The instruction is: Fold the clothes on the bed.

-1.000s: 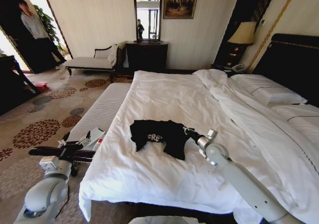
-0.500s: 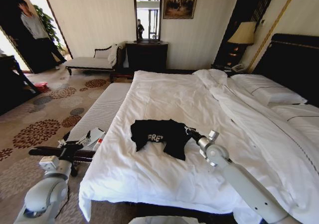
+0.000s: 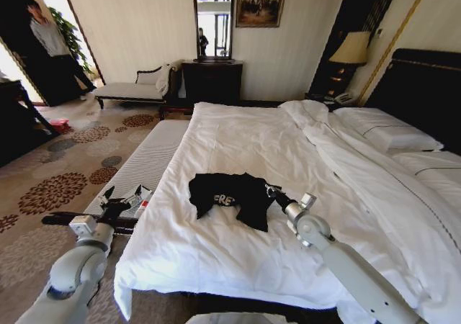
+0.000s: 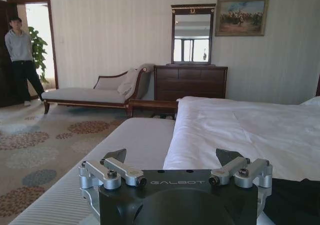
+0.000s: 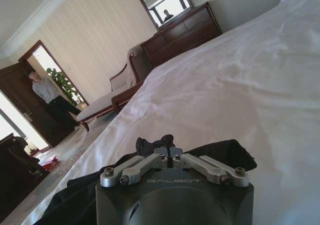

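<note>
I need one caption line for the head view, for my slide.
Right tool shut on the black T-shirt on the white bed; left tool open, raised beside the bed over the striped bench.

Folds of the black T-shirt (image 3: 230,196) swallow part of its white lettering, leaving only "FRE" readable. The right gripper (image 5: 170,154) covers the cloth beneath its pinched fingers. The bed (image 3: 238,147) runs off frame at the right.

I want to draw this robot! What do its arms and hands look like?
Both arms are smooth pale grey tubes with rounded joints. The left end effector and the right end effector each have a black body marked GALBOT, with silver metal links, screws and dark fingertips.
</note>
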Available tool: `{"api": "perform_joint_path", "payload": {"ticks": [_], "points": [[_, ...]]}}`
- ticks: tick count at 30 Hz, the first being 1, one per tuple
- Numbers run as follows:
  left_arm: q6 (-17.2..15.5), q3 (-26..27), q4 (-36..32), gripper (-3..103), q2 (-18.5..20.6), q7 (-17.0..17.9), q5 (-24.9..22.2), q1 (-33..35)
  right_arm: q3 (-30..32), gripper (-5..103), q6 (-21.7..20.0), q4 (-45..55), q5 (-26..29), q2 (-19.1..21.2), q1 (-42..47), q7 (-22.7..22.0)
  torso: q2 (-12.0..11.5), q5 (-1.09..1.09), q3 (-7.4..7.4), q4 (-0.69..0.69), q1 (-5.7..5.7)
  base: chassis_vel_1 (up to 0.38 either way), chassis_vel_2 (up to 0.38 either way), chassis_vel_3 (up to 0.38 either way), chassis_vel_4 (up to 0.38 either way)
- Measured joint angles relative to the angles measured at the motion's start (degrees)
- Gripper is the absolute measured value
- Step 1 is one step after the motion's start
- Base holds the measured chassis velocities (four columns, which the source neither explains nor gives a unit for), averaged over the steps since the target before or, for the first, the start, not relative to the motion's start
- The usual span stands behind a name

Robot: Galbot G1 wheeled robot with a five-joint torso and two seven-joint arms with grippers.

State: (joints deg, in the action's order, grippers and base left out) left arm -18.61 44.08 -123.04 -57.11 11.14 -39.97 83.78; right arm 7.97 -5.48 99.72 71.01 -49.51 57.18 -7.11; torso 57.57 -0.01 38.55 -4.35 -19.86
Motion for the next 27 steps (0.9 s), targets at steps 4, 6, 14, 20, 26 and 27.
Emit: {"api": "perform_joint_path", "payload": {"ticks": [4,6,14,20,26,27], "points": [[-5.58,-4.02,-0.50,100,2.65,5.11,-9.37,-4.33,-2.03,0,0.00,-1.32,0.00,-0.38,-1.77,-0.19,0.00,0.01,0.00,0.08,0.00,0.000,0.000,0.000,0.000],[-7.26,-5.91,-0.41,100,3.24,6.48,-11.16,-6.35,-2.28,0,0.00,-1.66,-0.03,-0.50,-1.95,-0.26,0.00,0.02,0.00,0.07,0.00,0.000,0.000,0.000,0.000],[-12.77,-22.79,2.51,100,6.42,8.67,-8.56,-21.15,-2.55,0,0.18,-3.53,-0.68,-1.45,-2.38,-0.35,0.00,0.02,0.00,0.04,-0.01,0.000,0.000,0.000,0.000],[-16.68,-35.64,4.65,100,6.82,11.28,-6.74,-31.69,-1.76,0,0.31,-3.87,-1.02,-1.87,-2.00,-0.33,-0.01,0.02,0.00,0.04,0.00,0.000,0.000,0.000,0.000],[-22.76,-45.28,6.87,100,5.77,15.87,-7.76,-41.34,-0.32,0,0.52,-4.14,-1.41,-1.90,-0.94,-0.28,-0.01,0.04,0.01,0.04,-0.01,0.000,0.000,0.000,0.000],[-23.34,-46.32,7.20,100,5.42,16.94,-8.47,-42.49,-0.06,0,0.54,-4.14,-1.43,-1.89,-0.73,-0.28,-0.01,0.02,0.01,0.02,-0.01,0.000,0.000,0.000,0.000]]}}
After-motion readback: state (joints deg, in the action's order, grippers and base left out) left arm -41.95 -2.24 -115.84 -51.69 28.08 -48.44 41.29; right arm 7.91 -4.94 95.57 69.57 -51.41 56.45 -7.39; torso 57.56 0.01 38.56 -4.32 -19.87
